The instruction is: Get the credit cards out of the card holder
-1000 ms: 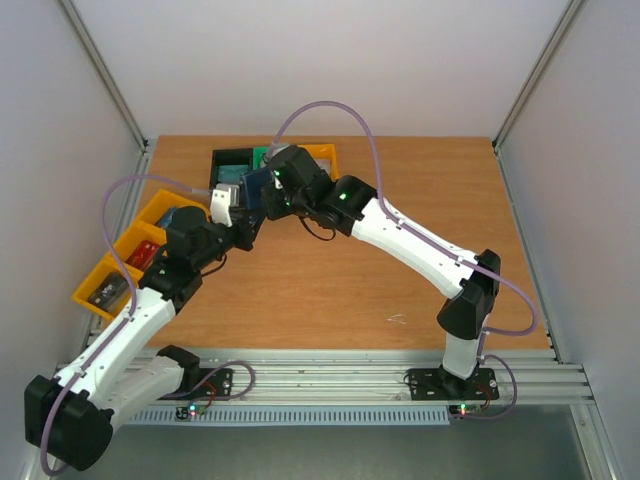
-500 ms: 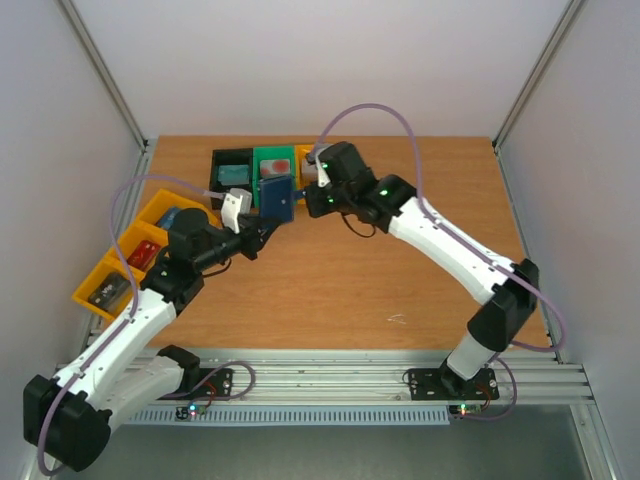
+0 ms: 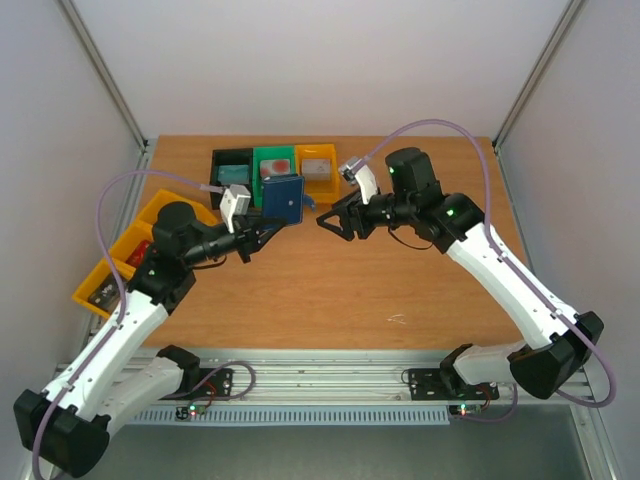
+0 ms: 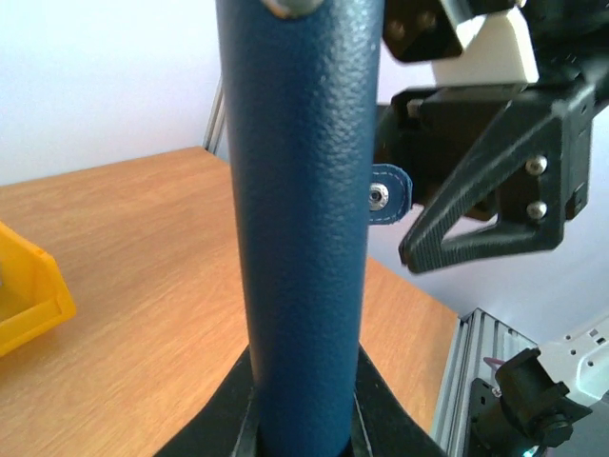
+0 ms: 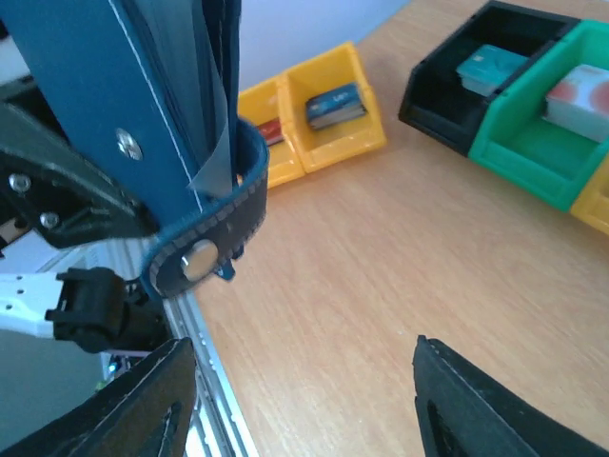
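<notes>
**Holder.** The card holder (image 3: 283, 197) stands upright above the counter (image 3: 400, 280), just in front of the row of bins at the far edge. The left jaws pinch its lower edge. Its snap strap (image 5: 205, 243) hangs loose and the pale inner pages show at the open side.

**Right arm.** The right jaws are spread and hold nothing. They sit just beside the holder on its right, not touching it.

**Bins.**
- A teal pack (image 5: 488, 67) lies in the black bin (image 5: 433, 100).
- A whitish box (image 5: 580, 98) lies in the green bin (image 5: 519, 157).
- A dark pack (image 5: 334, 105) lies in a yellow bin (image 5: 352, 133).

**Progress.** How far along cannot be told, since no card is seen taken out. No card is seen sticking out of the pages, and whether any remain inside cannot be told. What is left is probably another reach into the pockets, or confirming that the holder is empty.
</notes>
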Controlling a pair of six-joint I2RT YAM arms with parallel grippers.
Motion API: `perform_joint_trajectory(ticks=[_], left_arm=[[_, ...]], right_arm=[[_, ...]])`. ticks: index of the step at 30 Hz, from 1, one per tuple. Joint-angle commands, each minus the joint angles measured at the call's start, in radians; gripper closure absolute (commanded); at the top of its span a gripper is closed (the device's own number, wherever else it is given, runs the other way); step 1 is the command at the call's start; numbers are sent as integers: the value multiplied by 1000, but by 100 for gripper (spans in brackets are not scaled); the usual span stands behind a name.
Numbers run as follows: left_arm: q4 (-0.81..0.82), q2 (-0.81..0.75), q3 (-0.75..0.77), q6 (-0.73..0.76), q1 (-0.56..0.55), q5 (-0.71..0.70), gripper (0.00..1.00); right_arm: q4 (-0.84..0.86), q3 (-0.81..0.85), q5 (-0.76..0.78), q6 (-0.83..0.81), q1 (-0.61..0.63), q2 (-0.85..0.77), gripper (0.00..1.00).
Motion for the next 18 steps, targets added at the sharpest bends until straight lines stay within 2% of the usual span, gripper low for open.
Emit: perform_joint_trajectory(ticks=[1,5,9,13,18], left_arm=[[-51,-38,60,21,2,-24,100],[-54,-68,54,-39,2,-47,100],[-43,-110,55,-44,2,90,100],[-48,-166,56,-11,1,214,100],[-33,-221,40,-30,2,290,100]], right_arm=[[208,-103,-111,133,11,-70,32],[266,-142,20,116,105,-88,24],[359,-146,-45,182,111,-61,24],[383,-126,-76,189,111,-53,26],[321,-98,-129,149,112,-83,36]])
